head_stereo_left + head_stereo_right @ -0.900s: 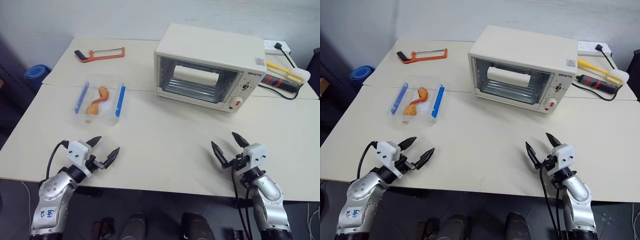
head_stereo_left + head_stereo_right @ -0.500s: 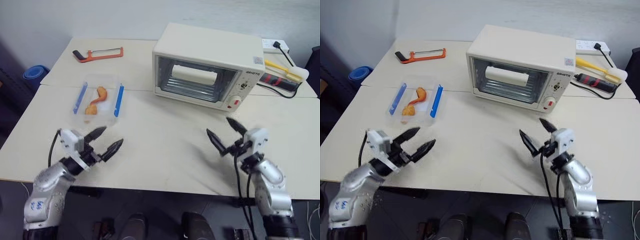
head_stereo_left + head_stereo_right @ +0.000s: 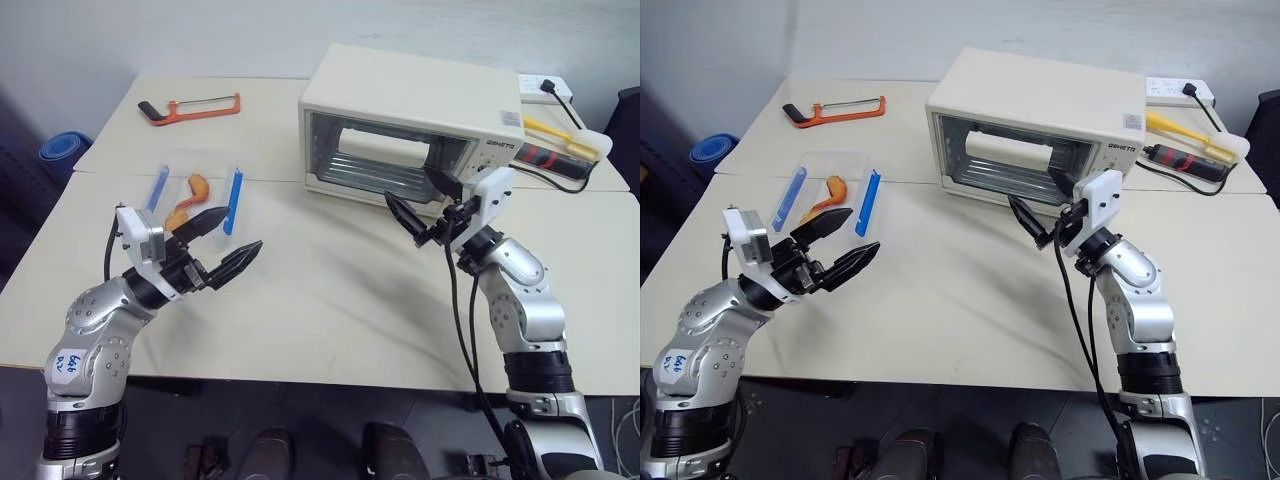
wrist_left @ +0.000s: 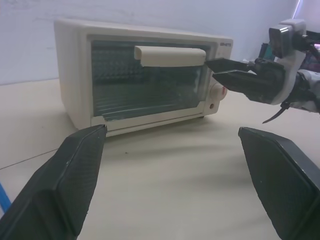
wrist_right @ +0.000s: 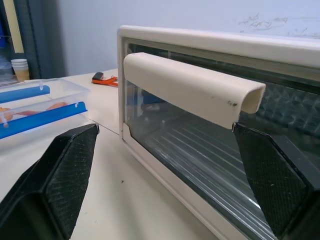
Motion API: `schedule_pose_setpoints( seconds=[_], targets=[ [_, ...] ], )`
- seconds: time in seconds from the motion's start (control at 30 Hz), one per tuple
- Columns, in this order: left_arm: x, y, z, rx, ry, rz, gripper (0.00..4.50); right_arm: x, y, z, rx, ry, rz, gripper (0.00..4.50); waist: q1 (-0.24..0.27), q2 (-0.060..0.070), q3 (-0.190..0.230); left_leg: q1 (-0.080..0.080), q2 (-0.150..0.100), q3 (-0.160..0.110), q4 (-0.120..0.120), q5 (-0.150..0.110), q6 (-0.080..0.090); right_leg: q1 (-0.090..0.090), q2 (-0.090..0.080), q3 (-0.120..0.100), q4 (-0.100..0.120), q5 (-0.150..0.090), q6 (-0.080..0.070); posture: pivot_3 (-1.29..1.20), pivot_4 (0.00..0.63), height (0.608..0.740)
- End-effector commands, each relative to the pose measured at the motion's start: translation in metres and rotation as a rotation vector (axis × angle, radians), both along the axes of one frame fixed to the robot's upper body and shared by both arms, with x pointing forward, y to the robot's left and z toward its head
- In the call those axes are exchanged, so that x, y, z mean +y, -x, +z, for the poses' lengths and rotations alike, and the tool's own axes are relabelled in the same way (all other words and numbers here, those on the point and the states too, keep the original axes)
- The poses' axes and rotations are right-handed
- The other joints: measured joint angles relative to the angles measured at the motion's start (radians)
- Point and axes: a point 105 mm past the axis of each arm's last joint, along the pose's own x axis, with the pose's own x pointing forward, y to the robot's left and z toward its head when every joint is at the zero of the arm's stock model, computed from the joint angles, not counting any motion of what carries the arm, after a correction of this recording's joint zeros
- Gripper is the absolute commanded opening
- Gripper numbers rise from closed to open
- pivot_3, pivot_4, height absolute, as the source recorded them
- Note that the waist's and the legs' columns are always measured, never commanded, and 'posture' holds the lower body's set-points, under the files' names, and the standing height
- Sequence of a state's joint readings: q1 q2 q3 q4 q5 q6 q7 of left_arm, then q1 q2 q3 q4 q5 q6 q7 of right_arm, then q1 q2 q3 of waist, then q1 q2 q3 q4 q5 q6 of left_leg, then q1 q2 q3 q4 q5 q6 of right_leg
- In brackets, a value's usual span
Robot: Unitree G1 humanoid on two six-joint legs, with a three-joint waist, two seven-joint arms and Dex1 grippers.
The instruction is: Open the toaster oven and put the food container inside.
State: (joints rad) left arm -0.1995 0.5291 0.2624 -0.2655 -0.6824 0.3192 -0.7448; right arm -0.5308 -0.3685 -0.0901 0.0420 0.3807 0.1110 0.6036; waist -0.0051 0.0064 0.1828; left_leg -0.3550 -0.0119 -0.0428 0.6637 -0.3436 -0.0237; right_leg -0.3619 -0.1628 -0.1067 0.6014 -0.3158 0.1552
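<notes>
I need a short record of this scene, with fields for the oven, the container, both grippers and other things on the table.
oven: cream-white boxy toaster oven, glass door shut
container: clear plastic food container with blue clips, on the table, left of the oven
left gripper: open, empty, near the container
right gripper: open, empty, before the oven door
other: orange hacksaw, white power strip

On the table (image 3: 330, 290) the toaster oven (image 3: 410, 125) sits far and right, the food container (image 3: 195, 195) to its left, a hacksaw (image 3: 190, 105) beyond that — tools (image 3: 560, 145) lie right of the oven.
</notes>
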Motion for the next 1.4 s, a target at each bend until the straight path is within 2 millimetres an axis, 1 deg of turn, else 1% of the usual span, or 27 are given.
schedule_pose_setpoints(
  seconds=[0.03, 0.13, 0.2, 0.47, 0.5, 0.57, 0.67, 0.73, 0.83, 0.9, 1.0, 1.13, 1.3, 1.4],
  targets=[
    [-0.003, 0.005, 0.005, -0.028, -0.003, -0.014, 4.5, 0.011, 0.004, 0.017, -0.067, -0.005, 0.035, 4.45, -0.005, 0.0, 0.0, 0.0, 0.0, 0.0, 0.0, 0.0, 0.0, 0.0, 0.0, 0.0, 0.0, 0.0, 0.0, 0.0, 0.15, 0.74],
    [-0.005, 0.005, 0.002, -0.019, -0.003, -0.017, 4.5, 0.02, 0.007, 0.018, -0.08, -0.006, 0.072, 4.45, -0.014, 0.0, 0.0, 0.0, 0.001, 0.0, 0.0, 0.0, 0.0, -0.001, 0.001, 0.0, 0.001, 0.0, 0.0, 0.0, 0.15, 0.74],
    [-0.006, 0.004, 0.002, -0.017, -0.005, -0.019, 4.5, 0.022, 0.009, 0.017, -0.076, -0.006, 0.077, 4.45, -0.02, 0.0, 0.0, 0.0, 0.001, 0.0, 0.0, 0.0, 0.0, -0.001, 0.001, 0.0, 0.001, 0.0, 0.0, 0.0, 0.15, 0.74],
    [-0.007, 0.002, 0.001, -0.015, -0.013, -0.028, 4.5, 0.018, 0.017, 0.014, -0.062, -0.027, 0.09, 4.45, -0.02, 0.0, 0.0, 0.0, 0.0, 0.0, 0.0, 0.0, 0.0, -0.001, 0.001, 0.0, 0.0, 0.0, 0.0, 0.0, 0.15, 0.74],
    [-0.007, 0.002, 0.001, -0.016, -0.013, -0.028, 4.5, 0.017, 0.017, 0.011, -0.049, -0.021, 0.087, 4.45, -0.02, 0.0, 0.0, 0.0, 0.001, 0.0, 0.0, 0.0, 0.0, -0.001, 0.001, 0.0, 0.0, 0.0, 0.0, 0.0, 0.15, 0.74],
    [-0.007, 0.001, 0.002, -0.018, -0.012, -0.028, 4.5, 0.015, 0.016, 0.006, -0.024, -0.008, 0.07, 4.45, -0.02, 0.0, 0.0, 0.0, 0.001, 0.0, 0.0, 0.0, 0.0, -0.001, 0.001, 0.0, 0.0, 0.0, 0.0, 0.0, 0.15, 0.74],
    [-0.009, 0.0, 0.004, -0.029, -0.006, -0.041, 4.5, 0.003, 0.008, 0.0, 0.029, -0.013, 0.01, 4.45, -0.019, 0.0, 0.0, 0.0, 0.0, 0.0, 0.0, 0.0, 0.0, -0.001, 0.001, 0.0, 0.0, 0.0, 0.0, 0.0, 0.15, 0.74],
    [-0.011, 0.0, 0.007, -0.04, -0.001, -0.053, 4.5, -0.003, 0.004, 0.004, 0.014, -0.02, -0.028, 4.45, -0.019, 0.0, 0.0, 0.0, 0.0, 0.0, 0.0, 0.0, 0.0, -0.001, 0.001, 0.0, 0.0, 0.0, 0.0, 0.0, 0.15, 0.74],
    [-0.012, -0.001, 0.01, -0.053, 0.005, -0.052, 4.5, -0.004, -0.003, 0.013, -0.024, -0.033, -0.042, 4.45, -0.02, 0.0, 0.0, 0.0, 0.0, 0.0, 0.0, 0.0, 0.0, -0.001, 0.001, 0.001, 0.0, 0.0, 0.0, 0.0, 0.15, 0.74],
    [-0.012, -0.003, 0.011, -0.053, 0.007, -0.05, 4.5, -0.002, -0.006, 0.018, -0.045, -0.035, -0.032, 4.45, -0.022, 0.0, 0.0, 0.0, 0.001, 0.0, -0.001, 0.0, 0.0, -0.001, 0.001, 0.001, 0.001, 0.0, 0.0, 0.0, 0.15, 0.74],
    [-0.012, -0.004, 0.01, -0.051, 0.008, -0.051, 4.5, 0.008, -0.005, 0.022, -0.057, -0.039, 0.024, 4.45, -0.022, 0.0, 0.0, 0.0, 0.001, 0.001, -0.001, 0.0, 0.0, -0.002, 0.001, 0.0, 0.001, 0.0, 0.0, 0.0, 0.15, 0.74],
    [-0.011, -0.005, 0.01, -0.051, 0.007, -0.046, 4.5, 0.017, -0.001, 0.02, -0.031, -0.055, 0.068, 4.45, -0.022, 0.0, 0.0, -0.001, 0.001, 0.001, -0.001, 0.0, 0.0, -0.002, 0.001, 0.0, 0.001, 0.0, 0.0, 0.0, 0.15, 0.74],
    [-0.002, -0.011, 0.015, -0.078, -0.013, 0.006, 4.5, 0.025, 0.015, 0.007, -0.003, -0.014, 0.129, 4.45, -0.02, 0.0, 0.0, -0.001, 0.0, 0.0, -0.001, 0.0, 0.0, -0.002, 0.001, 0.001, 0.0, 0.0, 0.0, 0.0, 0.15, 0.74],
    [0.004, -0.02, 0.019, -0.083, -0.012, 0.032, 4.5, 0.028, 0.024, -0.007, 0.01, 0.045, 0.153, 4.45, -0.02, 0.0, 0.0, -0.001, 0.001, 0.0, -0.001, 0.0, 0.0, -0.002, 0.001, 0.0, 0.001, 0.0, 0.0, 0.0, 0.15, 0.74]
  ],
)
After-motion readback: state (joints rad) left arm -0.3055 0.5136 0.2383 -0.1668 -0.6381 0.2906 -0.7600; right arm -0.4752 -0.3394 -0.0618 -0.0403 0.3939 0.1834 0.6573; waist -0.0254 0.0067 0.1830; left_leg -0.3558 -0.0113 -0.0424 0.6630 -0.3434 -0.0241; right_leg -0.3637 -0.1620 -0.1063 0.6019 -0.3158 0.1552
